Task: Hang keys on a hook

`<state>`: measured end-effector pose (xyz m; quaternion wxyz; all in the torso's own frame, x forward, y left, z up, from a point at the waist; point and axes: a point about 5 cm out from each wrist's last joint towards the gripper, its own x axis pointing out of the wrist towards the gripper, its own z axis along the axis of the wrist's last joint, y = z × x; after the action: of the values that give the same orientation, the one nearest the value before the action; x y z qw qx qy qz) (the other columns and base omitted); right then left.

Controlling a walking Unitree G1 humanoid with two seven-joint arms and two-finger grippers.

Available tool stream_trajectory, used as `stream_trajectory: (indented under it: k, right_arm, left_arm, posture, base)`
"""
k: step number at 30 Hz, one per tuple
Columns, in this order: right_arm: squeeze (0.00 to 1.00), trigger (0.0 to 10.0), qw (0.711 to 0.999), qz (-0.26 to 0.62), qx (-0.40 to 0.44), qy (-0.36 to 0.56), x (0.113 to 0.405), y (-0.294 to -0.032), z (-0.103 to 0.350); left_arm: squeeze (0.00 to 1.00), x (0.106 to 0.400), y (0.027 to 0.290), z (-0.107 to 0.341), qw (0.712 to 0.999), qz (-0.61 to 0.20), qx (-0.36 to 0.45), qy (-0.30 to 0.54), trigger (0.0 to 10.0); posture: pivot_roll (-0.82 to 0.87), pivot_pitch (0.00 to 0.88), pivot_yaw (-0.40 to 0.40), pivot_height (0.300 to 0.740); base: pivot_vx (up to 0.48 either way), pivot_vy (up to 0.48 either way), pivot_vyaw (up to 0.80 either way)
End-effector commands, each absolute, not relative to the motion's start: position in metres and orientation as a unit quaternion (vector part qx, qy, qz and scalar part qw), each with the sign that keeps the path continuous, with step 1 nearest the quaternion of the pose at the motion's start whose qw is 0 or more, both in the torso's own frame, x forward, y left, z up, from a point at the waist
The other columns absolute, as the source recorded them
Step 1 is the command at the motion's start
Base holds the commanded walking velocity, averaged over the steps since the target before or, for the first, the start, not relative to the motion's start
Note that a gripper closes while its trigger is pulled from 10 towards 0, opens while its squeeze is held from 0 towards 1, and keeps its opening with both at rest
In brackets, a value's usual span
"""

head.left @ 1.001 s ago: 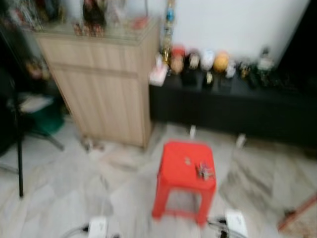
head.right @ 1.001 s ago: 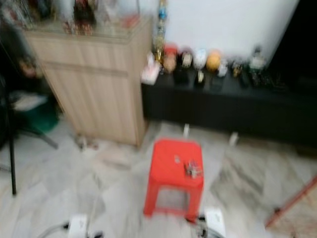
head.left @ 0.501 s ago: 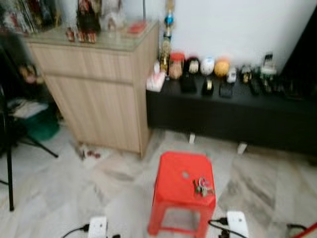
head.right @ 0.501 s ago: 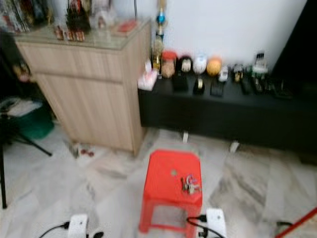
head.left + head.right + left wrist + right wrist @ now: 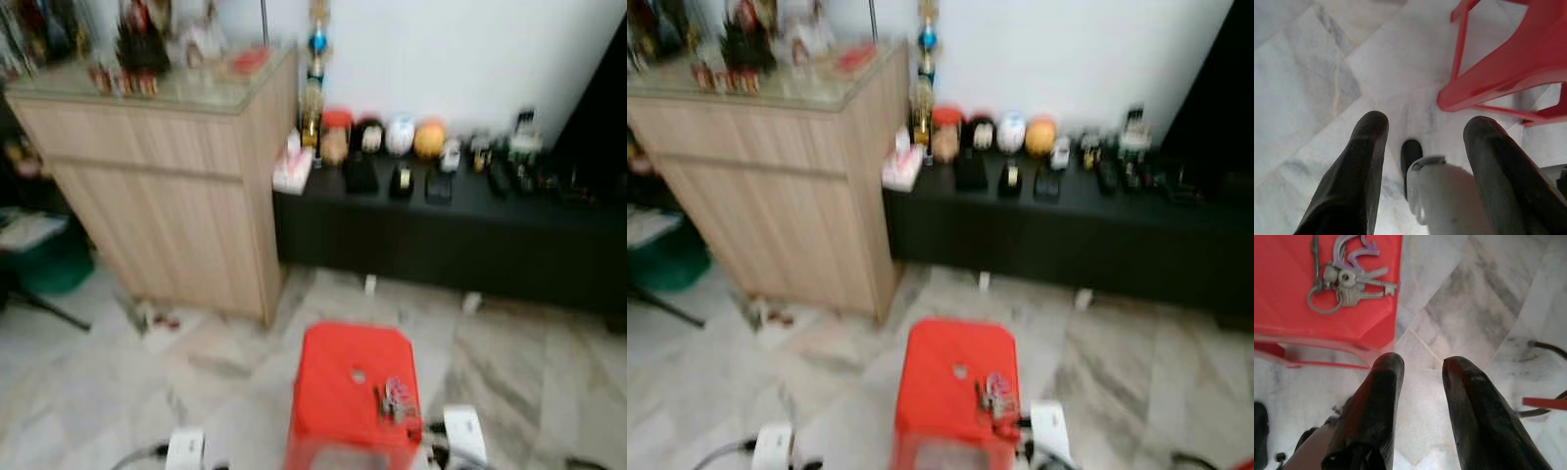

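Observation:
A bunch of keys (image 5: pixel 396 399) on a ring lies on top of a red plastic stool (image 5: pixel 333 411) on the marble floor, toward the stool's right edge. In the right wrist view the keys (image 5: pixel 1344 281) rest near the stool's (image 5: pixel 1283 293) rim, and my right gripper (image 5: pixel 1422 364) hangs open over the floor just off that rim, holding nothing. My left gripper (image 5: pixel 1425 129) is open above the floor beside the stool's leg (image 5: pixel 1508 68), over a large white rounded object. No hook can be made out.
A wooden cabinet (image 5: pixel 167 196) with ornaments on a glass top stands at the back left. A low black shelf (image 5: pixel 460 235) with small figures runs along the white wall. White parts of my arms and their cables show beside the stool.
The whole picture has shifted: the stool and keys now sit lower and closer, the cabinet and shelf larger. The camera has moved toward them. The keys lie as before.

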<state>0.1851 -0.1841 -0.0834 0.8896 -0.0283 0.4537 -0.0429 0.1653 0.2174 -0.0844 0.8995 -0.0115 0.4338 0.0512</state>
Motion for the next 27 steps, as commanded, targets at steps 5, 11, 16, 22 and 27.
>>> stream_trajectory:
  k: [5,11,16,22,27]
  right_arm:
    - [0.0,10.0,0.906,-0.042,-0.009,0.422,0.188,-0.178,-0.081]
    - [0.0,10.0,0.935,-0.057,-0.011,0.35,0.195,-0.18,-0.072]
    - [0.0,10.0,0.979,-0.047,-0.033,0.195,0.255,-0.184,-0.022]
    - [0.0,10.0,0.991,-0.035,-0.035,0.122,0.262,-0.178,-0.005]
    - [0.0,10.0,0.996,-0.04,-0.035,0.065,0.259,-0.178,0.007]
  left_arm:
    - [0.0,0.154,0.233,-0.086,0.892,0.062,-0.01,0.447,10.0]
    - [0.0,0.157,0.208,-0.09,0.894,0.05,-0.017,0.444,10.0]
    - [0.0,0.158,0.199,-0.091,0.893,0.047,-0.016,0.447,10.0]
    - [0.0,0.152,0.227,-0.088,0.892,0.062,-0.012,0.448,10.0]
    - [0.0,0.143,0.23,-0.09,0.889,0.07,-0.012,0.453,10.0]
  posture:
    - [0.01,0.0,-0.052,0.74]
    - [0.01,0.0,-0.062,0.74]
    - [0.0,0.0,-0.065,0.74]
    - [-0.01,0.0,-0.07,0.74]
    - [-0.01,0.0,-0.079,0.74]
  base:
    - [0.0,0.0,0.0]
    - [0.0,0.0,0.0]
    - [0.0,0.0,0.0]
    - [0.0,0.0,0.0]
    - [0.0,0.0,0.0]
